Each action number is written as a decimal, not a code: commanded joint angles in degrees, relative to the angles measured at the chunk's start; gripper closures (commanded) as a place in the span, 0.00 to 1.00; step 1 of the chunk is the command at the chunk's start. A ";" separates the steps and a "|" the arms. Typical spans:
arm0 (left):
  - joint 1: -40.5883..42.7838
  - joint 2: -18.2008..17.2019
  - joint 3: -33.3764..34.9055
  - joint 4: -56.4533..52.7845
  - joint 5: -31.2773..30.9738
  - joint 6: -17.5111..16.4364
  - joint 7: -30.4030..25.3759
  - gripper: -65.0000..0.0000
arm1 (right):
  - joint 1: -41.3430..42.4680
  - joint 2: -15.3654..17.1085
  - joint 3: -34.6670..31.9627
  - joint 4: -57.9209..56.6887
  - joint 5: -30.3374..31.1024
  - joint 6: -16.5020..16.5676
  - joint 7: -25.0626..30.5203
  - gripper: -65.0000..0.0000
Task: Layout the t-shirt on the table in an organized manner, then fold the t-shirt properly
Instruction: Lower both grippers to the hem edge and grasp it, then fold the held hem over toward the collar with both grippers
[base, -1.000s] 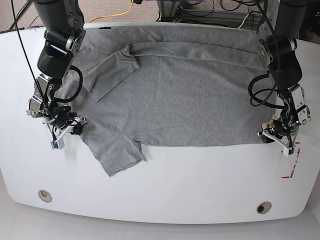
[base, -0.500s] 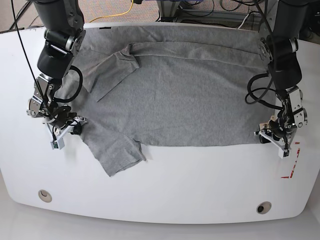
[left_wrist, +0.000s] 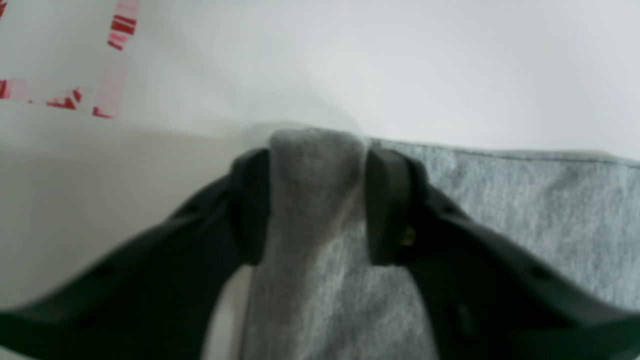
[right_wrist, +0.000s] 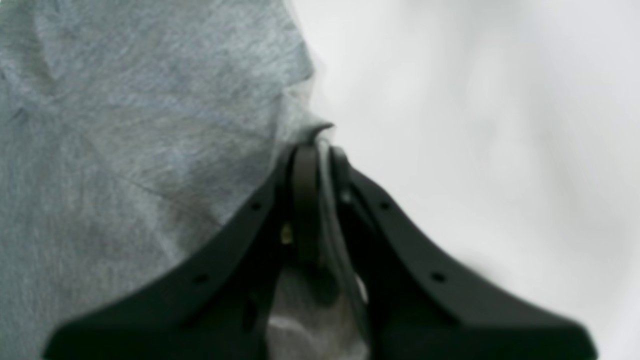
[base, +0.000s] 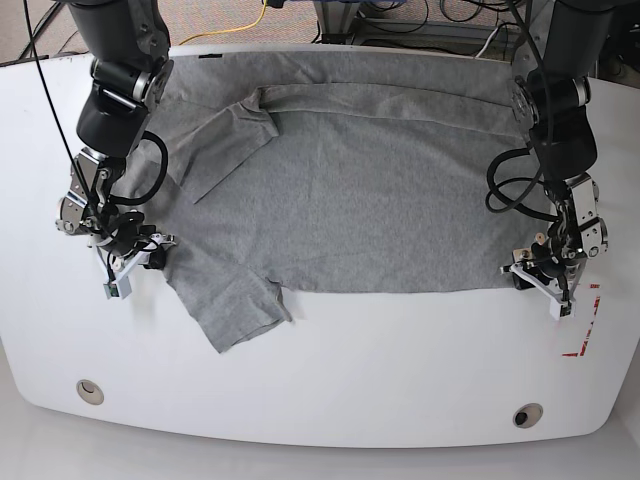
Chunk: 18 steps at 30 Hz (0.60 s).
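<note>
At the left gripper (left_wrist: 317, 200) we see the jaws partly apart with a bunched hem corner of the t-shirt (base: 350, 190) standing between them; whether they press it or merely flank it we cannot tell. The right gripper (right_wrist: 320, 165) has its jaws nearly together, pinching a thin edge of the grey cloth. Outward from there, the shirt lies spread over the far half of the tabletop (base: 400, 370), hem toward the left arm, sleeves toward the right arm. We judge the laying-out partly done: the body is fairly flat, but the far sleeve is doubled onto the chest, the near sleeve lies askew, and a ridge runs along the far edge. No fold is made yet. Both wrist views are blurred; the collar is not made out, and red tape (left_wrist: 112, 60) shows only in part.
</note>
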 joint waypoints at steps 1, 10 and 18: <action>-1.34 -0.31 0.25 0.49 -0.45 -0.26 0.37 0.85 | 1.53 0.93 0.14 1.28 1.07 0.12 1.21 0.94; -1.34 0.84 0.25 0.84 -0.37 -0.26 0.37 1.00 | 1.70 0.93 0.14 1.37 1.07 0.12 1.21 1.00; -1.34 0.92 0.25 5.15 -0.45 -2.63 1.17 1.00 | 2.14 1.20 0.05 1.72 1.07 0.12 0.95 1.00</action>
